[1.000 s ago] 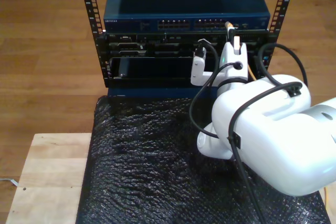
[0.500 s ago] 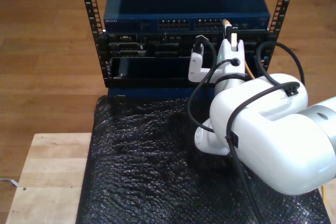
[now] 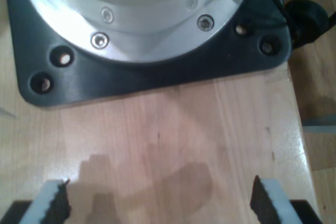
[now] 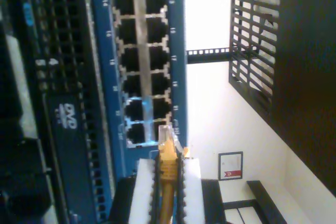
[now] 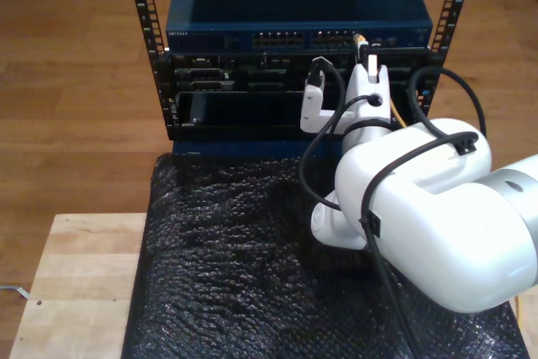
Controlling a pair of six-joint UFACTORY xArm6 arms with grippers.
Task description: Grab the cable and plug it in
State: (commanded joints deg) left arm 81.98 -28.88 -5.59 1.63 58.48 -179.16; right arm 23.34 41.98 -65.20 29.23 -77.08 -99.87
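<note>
My second gripper is shut on the yellow-orange cable. The cable's clear plug sticks out past the white fingertips and sits just short of the blue switch's ports. In the exterior view the same gripper holds the plug at the switch's front, toward the exterior view's right. The cable trails down behind the arm. My first gripper is open with nothing between its pads, over a bare wooden surface.
A rack holds the switch above dark equipment panels. A black bubble-wrap mat covers the table, with light wood at the exterior view's left. A black arm base plate lies close ahead of my first gripper.
My second gripper has moved forward and up toward the switch, bringing the plug closer to the port row.
</note>
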